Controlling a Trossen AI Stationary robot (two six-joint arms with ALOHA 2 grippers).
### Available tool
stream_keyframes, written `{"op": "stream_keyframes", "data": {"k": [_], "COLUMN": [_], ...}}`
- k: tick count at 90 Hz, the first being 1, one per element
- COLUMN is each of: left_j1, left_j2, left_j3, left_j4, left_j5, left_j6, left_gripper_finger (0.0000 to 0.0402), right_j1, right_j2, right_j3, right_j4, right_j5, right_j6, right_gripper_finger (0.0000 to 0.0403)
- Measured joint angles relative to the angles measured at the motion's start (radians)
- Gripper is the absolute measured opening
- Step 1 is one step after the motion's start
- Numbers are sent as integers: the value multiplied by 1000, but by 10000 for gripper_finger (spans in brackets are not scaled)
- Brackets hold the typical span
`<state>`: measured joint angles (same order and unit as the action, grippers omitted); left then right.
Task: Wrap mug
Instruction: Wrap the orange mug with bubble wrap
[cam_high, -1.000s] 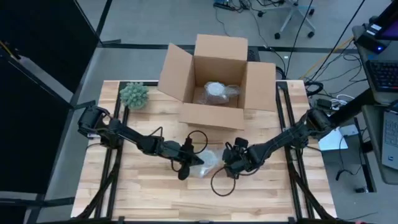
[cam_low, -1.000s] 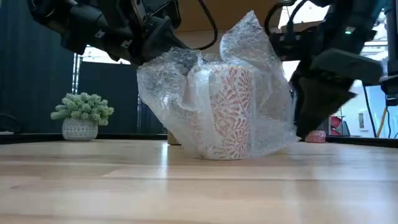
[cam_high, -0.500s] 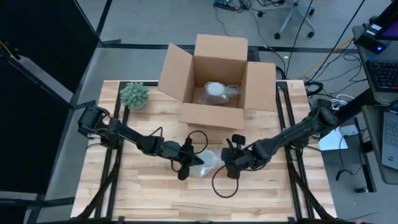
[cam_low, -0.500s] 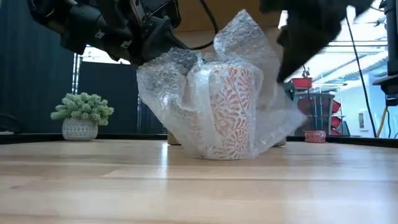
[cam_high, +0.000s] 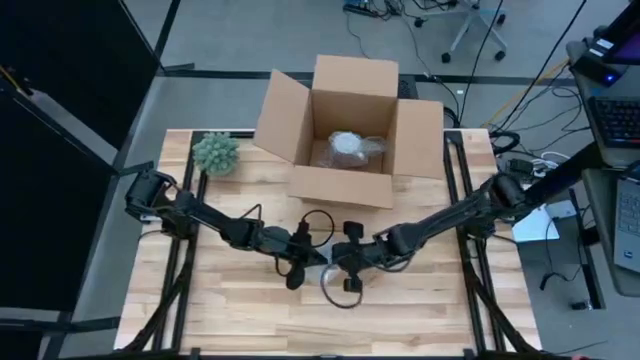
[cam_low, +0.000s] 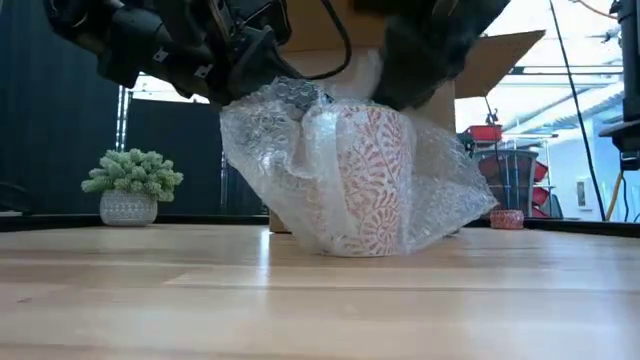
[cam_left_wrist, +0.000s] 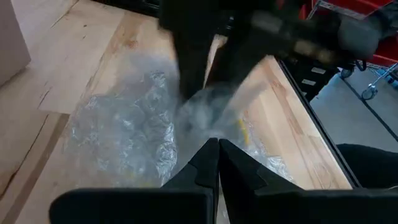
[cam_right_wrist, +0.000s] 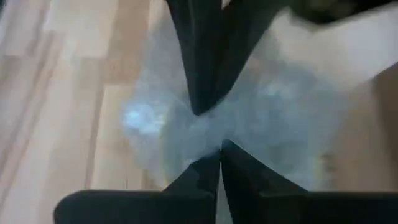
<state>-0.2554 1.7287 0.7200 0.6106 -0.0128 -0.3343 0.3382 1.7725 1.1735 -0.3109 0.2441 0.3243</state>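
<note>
Mid-wrap: patterned mug (cam_low: 368, 180) upright on worktop (cam_low: 320, 300), swathed in bubble wrap (cam_low: 270, 160). Left gripper (cam_left_wrist: 217, 147) fingers clamped on wrap; right gripper (cam_right_wrist: 219, 149) likewise, folding it across mug's top. Next: tuck fold down.

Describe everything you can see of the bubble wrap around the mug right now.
The bubble wrap is clear, crinkled plastic film draped loosely over and around the upright patterned mug, which shows through it. Its sides flare out above the wooden table on both sides. The left gripper is shut on its upper edge. The right gripper, over the mug's top, is pinched shut on the film too.
</note>
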Motion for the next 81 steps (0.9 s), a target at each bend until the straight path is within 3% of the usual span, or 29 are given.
{"op": "stream_keyframes", "data": {"k": [37, 44, 55, 65, 81], "left_j1": [-23, -21, -14, -5, -2], "left_j2": [-181, -232, -291, -259, -148], "left_j3": [26, 26, 26, 26, 26], "left_j4": [-13, -100, -291, -354, -202], "left_j5": [32, 22, -97, -169, -119], "left_j6": [0, -6, 2, 4, 0], "left_gripper_finger": [0, 0, 0, 0, 0], "right_j1": [-25, -30, -32, -32, -32], "right_j2": [47, 47, 47, 47, 47], "right_j3": [61, 67, 71, 71, 71], "right_j4": [-51, -52, -54, -54, -54], "right_j5": [-38, -38, -38, -36, -34], "right_j6": [-55, -59, -60, -67, -67], "right_gripper_finger": [0, 0, 0, 0, 0]}}
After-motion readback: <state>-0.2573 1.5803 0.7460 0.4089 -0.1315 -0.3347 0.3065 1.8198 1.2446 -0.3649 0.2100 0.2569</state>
